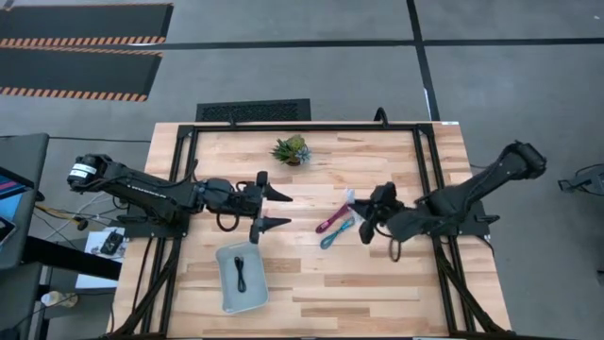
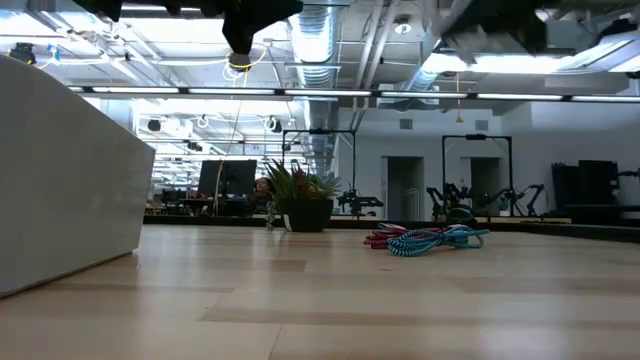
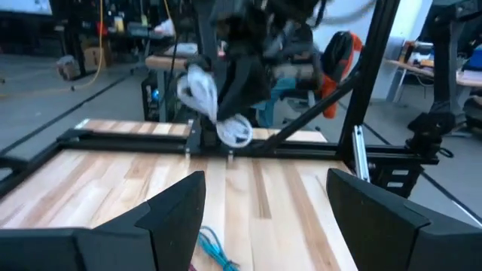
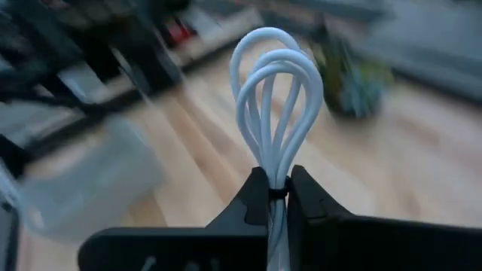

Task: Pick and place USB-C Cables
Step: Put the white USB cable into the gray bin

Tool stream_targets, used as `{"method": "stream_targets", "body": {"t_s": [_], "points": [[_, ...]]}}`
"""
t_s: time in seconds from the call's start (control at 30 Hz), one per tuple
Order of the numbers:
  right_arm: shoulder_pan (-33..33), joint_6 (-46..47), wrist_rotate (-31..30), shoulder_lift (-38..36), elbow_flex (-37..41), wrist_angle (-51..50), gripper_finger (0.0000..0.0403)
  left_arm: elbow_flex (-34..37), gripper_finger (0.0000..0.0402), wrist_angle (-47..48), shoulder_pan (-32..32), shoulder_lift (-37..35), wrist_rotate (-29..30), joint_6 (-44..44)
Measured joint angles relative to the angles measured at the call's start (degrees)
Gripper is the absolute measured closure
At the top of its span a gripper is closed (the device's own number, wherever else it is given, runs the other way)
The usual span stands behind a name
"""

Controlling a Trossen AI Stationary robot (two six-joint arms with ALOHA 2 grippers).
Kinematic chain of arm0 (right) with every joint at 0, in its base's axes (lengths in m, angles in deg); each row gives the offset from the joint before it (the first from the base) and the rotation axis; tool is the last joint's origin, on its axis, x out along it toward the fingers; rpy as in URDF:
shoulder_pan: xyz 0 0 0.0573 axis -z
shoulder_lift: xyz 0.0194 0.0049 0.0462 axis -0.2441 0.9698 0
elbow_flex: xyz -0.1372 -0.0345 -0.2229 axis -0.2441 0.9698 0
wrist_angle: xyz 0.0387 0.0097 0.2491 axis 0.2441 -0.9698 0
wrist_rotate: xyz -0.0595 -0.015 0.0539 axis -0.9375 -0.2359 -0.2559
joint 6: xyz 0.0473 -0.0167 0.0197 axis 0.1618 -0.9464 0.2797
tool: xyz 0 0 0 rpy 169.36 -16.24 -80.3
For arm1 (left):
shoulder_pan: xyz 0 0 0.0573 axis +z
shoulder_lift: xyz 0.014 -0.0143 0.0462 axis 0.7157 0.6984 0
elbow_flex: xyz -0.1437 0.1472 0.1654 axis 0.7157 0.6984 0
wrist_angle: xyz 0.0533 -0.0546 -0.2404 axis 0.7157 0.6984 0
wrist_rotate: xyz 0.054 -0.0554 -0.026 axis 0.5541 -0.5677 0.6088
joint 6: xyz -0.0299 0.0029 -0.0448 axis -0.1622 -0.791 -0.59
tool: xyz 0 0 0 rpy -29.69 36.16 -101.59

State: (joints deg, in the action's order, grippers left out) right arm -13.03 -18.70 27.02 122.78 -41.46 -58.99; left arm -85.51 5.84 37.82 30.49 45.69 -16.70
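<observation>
The white-grey cable bundle (image 4: 276, 98) is in my shut right gripper (image 4: 276, 184), raised over the table's right half (image 1: 353, 198); the left wrist view shows it in the air (image 3: 218, 113). The magenta-pink cable (image 1: 329, 223) and the teal cable (image 1: 338, 232) lie side by side on the wood just left of that gripper, and show in the low view as pink (image 2: 380, 238) and teal (image 2: 435, 240). My left gripper (image 1: 275, 209) hovers open left of them, above the tray's far end, its fingers wide apart (image 3: 263, 218). My right gripper pinches the white-grey bundle between its two fingers at the dark tie (image 4: 277, 193) around its strands. The looped end (image 4: 276, 53) sticks out past the fingertips. The bundle is lifted clear of the table.
A grey tray (image 1: 226, 283) near the table's near-left holds a thin black cable (image 1: 242, 274); its wall fills the low view's left (image 2: 60, 180). A small green potted plant (image 1: 291, 149) stands near the far edge. Bare wood lies between tray and cables.
</observation>
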Motion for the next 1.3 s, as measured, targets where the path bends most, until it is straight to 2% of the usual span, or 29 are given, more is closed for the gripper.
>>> {"method": "stream_targets", "body": {"t_s": [0.1,0.2,0.37,0.43,0.53,0.63,0.8,1.13,1.3], "points": [[1.11,-12.69,-0.37,-0.51,-0.04,9.95,0.0388,0.0,0.0136,-1.19,0.0,0.0,0.0,1.06],[3.01,-20.67,0.96,-0.15,2.15,20.4,0.0388,0.0,0.0136,-2.73,0.0,0.0,-0.02,1.21],[8.81,-28.57,14.61,-0.12,11.67,42.96,0.0388,0.0,0.0136,-3.74,0.0,0.0,-1.74,1.23],[11.07,-32.82,21.78,-0.1,15.53,54.73,0.0388,0.0,0.0136,-3.95,0.0,0.0,-2.25,1.35],[14.29,-34.13,29.43,0.5,19.32,67.36,0.0388,0.0,0.0136,-4.91,0.0,0.0,-2.29,2.46],[16.27,-31.25,29.77,1.12,20.65,64.35,0.0388,0.0,0.0136,-6.64,0.0,0.0,-1.97,3.07],[17.09,-30.5,30.74,5.07,20.19,67.12,0.0388,-0.04,0.0136,-6.81,0.92,0.06,-1.96,4.12],[19.74,-33.54,40.34,18.84,8.2,67.3,0.0389,-0.04,0.0136,-6.59,4.04,0.06,-2.43,1.4],[20.67,-35.05,43.92,22.59,3.42,67.26,0.0389,-0.04,0.0136,-6.34,4.26,0.05,-4.14,1.13]]}}
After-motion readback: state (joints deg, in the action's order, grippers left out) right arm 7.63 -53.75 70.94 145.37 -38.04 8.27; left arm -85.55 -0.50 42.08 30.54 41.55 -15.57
